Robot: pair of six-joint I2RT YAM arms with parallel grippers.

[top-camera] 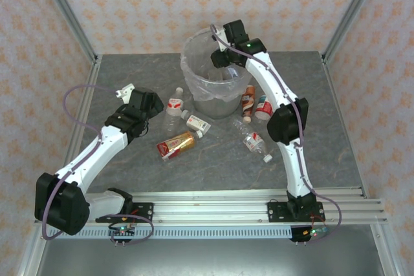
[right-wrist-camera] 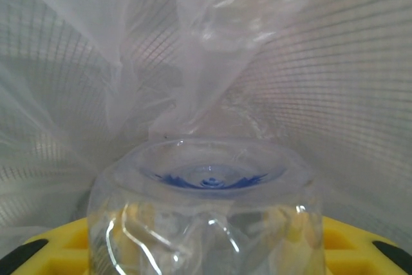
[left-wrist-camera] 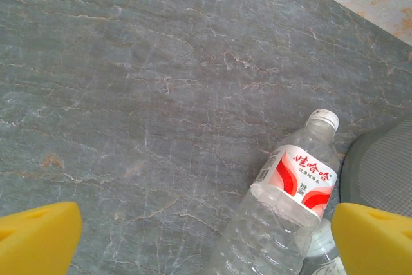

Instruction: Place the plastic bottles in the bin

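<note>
The grey mesh bin, lined with a clear bag, stands at the back centre. My right gripper hangs over its mouth, letting go of a clear plastic bottle whose base points at the bag-lined bin wall. My left gripper hovers open just left of a clear bottle with a red-and-white label. In the left wrist view that bottle lies between the yellow fingers, nearer the right one, untouched. The left gripper holds nothing.
More bottles lie on the table: a small white one, an amber one, a brown-labelled one, a red-and-white one and a clear one. The bin's foot is close to the left gripper's right finger.
</note>
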